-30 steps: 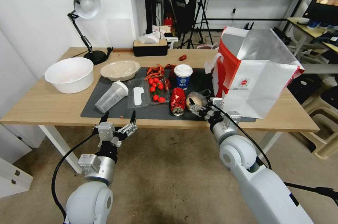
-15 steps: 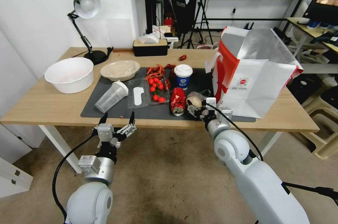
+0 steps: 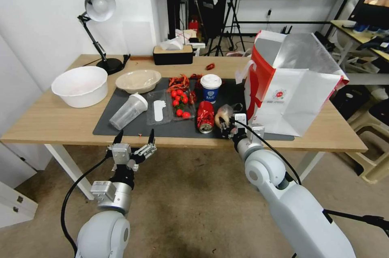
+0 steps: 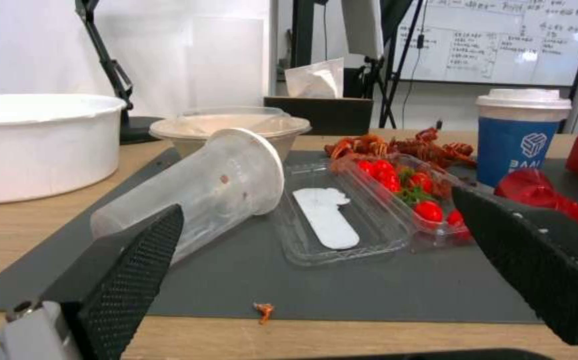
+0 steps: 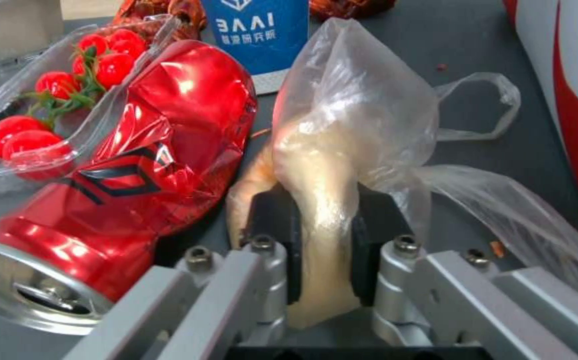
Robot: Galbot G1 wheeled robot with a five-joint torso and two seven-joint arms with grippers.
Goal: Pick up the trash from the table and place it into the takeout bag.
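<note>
My right gripper (image 3: 225, 125) is at the near edge of the dark grey mat (image 3: 133, 128) on the long light-wood table (image 3: 48, 122), closed on the beige ball in clear plastic (image 5: 332, 165). In the right wrist view the two black pads (image 5: 279, 235) press the ball from both sides, squeezing it into a narrow upright shape between them; the loose plastic film fans out above and to one side of the grip. The ball sits squarely between my fingertips, touching both.

The crushed red can (image 3: 204, 116) lies on its side just beside the gripped ball, its open end toward the table's near edge (the wrist view shows the two touching or nearly so; I cannot tell which). The white-lidded blue-and-white paper cup (image 3: 210, 87) stands upright behind the can. The large boxy white takeout bag with red sides (image 3: 291, 88) stands open on the table immediately to the right of my right gripper, foil lining visible.

My left gripper (image 3: 135, 138) hovers in front of the table's near edge, its fingers spread wide and holding nothing. Beyond it, the clear lidded cup (image 4: 196, 197) lies on its side on the mat, with the beige shallow bowl (image 3: 138, 80) farther back.
</note>
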